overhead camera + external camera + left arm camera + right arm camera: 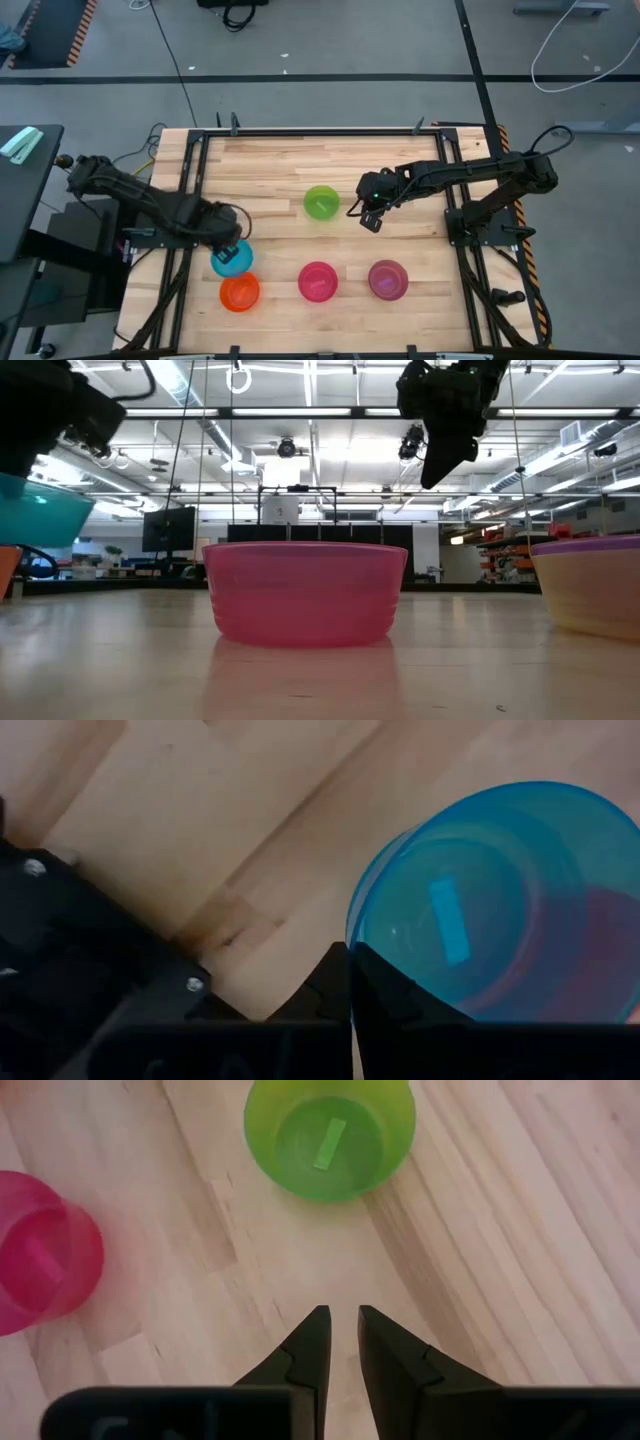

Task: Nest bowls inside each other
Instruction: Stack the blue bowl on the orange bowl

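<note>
My left gripper [232, 245] is shut on the blue bowl [232, 259] near the table's left front. The bowl hangs in the air [40, 510] just above and beyond the orange bowl [239, 292], whose edge shows in the low view [6, 572]. My right gripper [370, 216] hovers open, with a narrow gap [343, 1318], just right of the green bowl [321, 201], which stands on its base. The magenta bowl [317, 281] and the purple bowl [387, 279] stand on their bases. The purple bowl's wall [590, 595] looks yellowish. No separate yellow bowl shows. My left gripper holds the blue bowl by its rim [352, 938], pinched between the two fingers [325, 985]. It comes from above, slanting from the table's left side. The bowl is lifted clear of the table and tilted, its mouth turned toward the wrist camera.
The bowls at the front stand in a row along the near edge. Bare wooden table [280, 160] lies behind and around the green bowl. Black frame rails [195, 170] run along the left and right sides of the table.
</note>
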